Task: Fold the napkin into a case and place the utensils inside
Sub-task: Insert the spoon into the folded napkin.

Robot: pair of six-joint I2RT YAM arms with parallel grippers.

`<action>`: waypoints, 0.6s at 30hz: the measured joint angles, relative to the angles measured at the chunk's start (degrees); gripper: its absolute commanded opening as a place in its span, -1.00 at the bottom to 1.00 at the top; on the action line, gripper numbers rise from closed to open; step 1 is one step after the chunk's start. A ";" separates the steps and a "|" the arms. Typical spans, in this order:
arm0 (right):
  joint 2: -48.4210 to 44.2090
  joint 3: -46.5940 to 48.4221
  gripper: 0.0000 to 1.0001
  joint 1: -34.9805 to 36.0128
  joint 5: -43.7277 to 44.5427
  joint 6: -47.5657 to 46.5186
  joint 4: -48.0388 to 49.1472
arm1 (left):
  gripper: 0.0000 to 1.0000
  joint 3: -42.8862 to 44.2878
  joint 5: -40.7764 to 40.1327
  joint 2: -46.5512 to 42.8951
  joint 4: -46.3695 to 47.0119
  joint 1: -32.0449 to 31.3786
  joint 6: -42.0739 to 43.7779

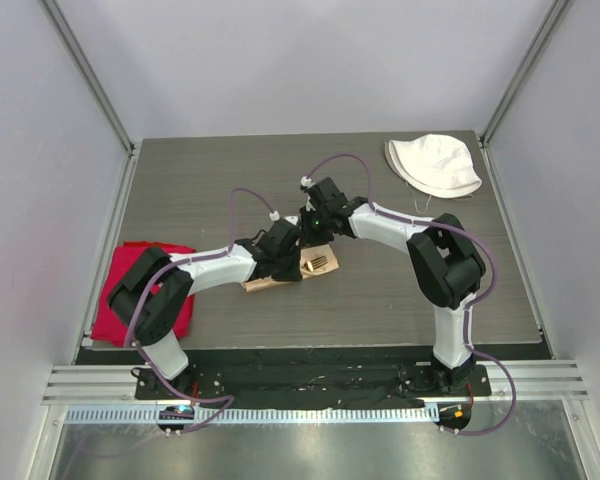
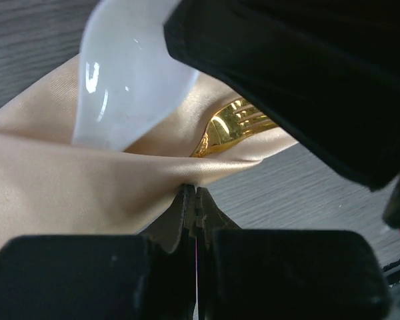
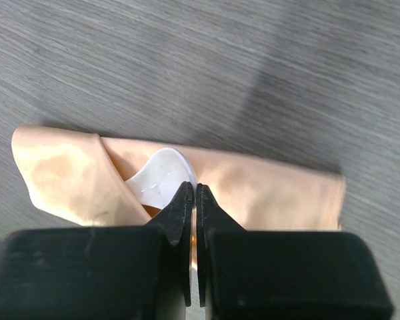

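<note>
Reaching in from the near edge of the table (image 1: 220, 180), two arms meet over the napkin (image 1: 270, 283), which lies mid-table folded into a narrow peach case (image 3: 273, 193), with a red cloth (image 1: 115, 300) bunched well apart at the near left. The left gripper (image 2: 192, 193) is fully closed, its fingers (image 2: 184, 212) nipping a fold of the case's upper layer and holding it up so the mouth gapes. Just beyond, the gold fork (image 2: 235, 123) sits in the opening, its tines showing at the open end. Beside it the white spoon (image 2: 127, 80) sits handle-first in the mouth, carried by the right gripper (image 3: 192, 190), whose fingers are pressed together on the edge of the spoon's bowl. The risks look plain. The pinch takes only a thin, slippery edge, so any tug as the spoon goes in could pull the cloth free and let the pocket collapse. The spoon could knock the fork and push it out of the open end. A release made too high could send the spoon sliding off the sheeny cloth onto the table. The two grippers, nearly touching, could also collide and drag the case out of its fold. A white hat (image 1: 435, 165) lies at the far right corner, well apart from the work.
</note>
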 measured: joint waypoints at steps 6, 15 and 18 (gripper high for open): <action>-1.68 -1.66 -0.92 0.00 0.61 0.48 0.13 | -1.00 1.20 -2.25 0.59 -0.39 0.02 -0.55; -1.90 -2.73 -0.54 0.00 0.24 1.84 1.29 | -1.00 1.53 -2.69 0.63 -1.18 0.02 -0.50; -1.90 -2.78 -0.32 0.00 0.26 2.21 1.53 | -0.99 1.53 -2.67 0.57 -1.44 0.02 -0.50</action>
